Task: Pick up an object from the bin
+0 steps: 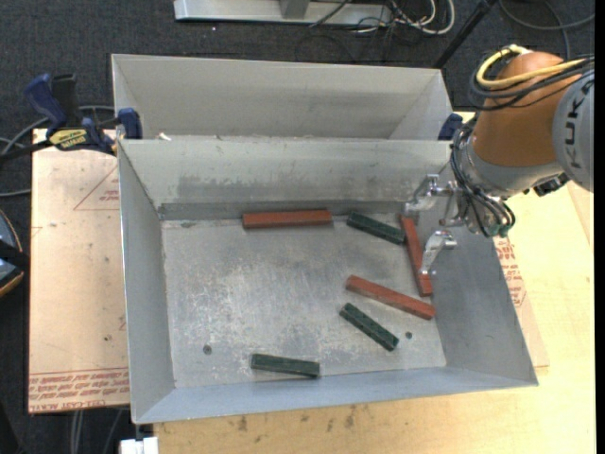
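pincer (433, 239) by right wall of grey metal bin (142, 253); spread or pressed together: cannot tell | red-brown slim rectangular bar (417, 263), probably plastic, just beside it | judged light, stiff, smooth | pinch across narrow width, mid-length

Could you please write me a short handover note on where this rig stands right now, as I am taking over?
Gripper: low at the right side of the bin, at the slanting red bar by the right wall; a grasp is not confirmed.
Other things: long red bar along the back wall, back green bar close to the gripper, lower red bar, middle green bar, front green bar.
Done: arm is in the bin.
Left: secure one bar, probably the slanting red one, and lift it out.
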Available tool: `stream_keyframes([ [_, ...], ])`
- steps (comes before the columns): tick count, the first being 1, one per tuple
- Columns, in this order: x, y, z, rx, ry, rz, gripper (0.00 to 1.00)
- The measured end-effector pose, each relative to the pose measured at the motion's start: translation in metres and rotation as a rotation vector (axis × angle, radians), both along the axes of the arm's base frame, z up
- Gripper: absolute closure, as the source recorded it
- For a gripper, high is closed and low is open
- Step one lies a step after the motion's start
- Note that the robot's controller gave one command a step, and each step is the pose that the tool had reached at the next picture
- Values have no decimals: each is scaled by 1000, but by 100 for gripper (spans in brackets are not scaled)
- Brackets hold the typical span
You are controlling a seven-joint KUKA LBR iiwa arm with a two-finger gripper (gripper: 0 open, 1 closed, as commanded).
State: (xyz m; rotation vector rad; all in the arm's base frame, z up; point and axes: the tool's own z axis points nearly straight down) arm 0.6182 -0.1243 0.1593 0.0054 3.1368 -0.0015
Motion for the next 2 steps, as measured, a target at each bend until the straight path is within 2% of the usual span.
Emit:
stream_keyframes([
  [1,25,24,-56,1,-3,-48,0],
  [2,-50,0,-81,-1,-13,125,100],
])
